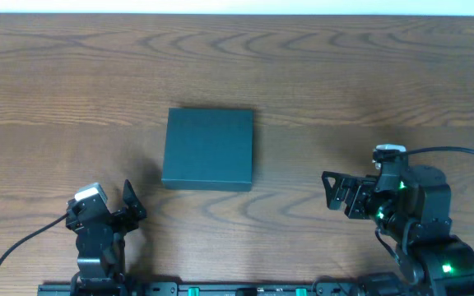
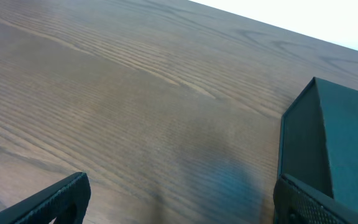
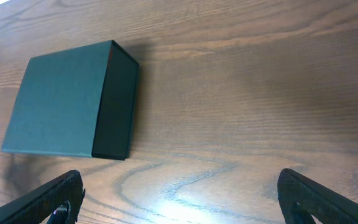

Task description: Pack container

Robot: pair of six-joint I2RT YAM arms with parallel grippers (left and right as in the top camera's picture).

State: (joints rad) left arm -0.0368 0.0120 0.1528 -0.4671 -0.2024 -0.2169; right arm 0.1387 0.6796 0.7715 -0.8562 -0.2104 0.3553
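The container (image 1: 208,148) is a dark green-black rectangular box lying closed and flat in the middle of the wooden table. It also shows at the right edge of the left wrist view (image 2: 334,143) and at the upper left of the right wrist view (image 3: 73,102). My left gripper (image 1: 130,204) is open and empty near the front edge, to the front left of the container; its fingers show in the left wrist view (image 2: 179,202). My right gripper (image 1: 336,191) is open and empty, to the right of the container, pointing left; its fingers show in the right wrist view (image 3: 179,199).
The wooden table (image 1: 369,74) stretches around the container. A black cable (image 1: 459,152) runs off from the right arm. A black rail (image 1: 220,288) lies along the front edge.
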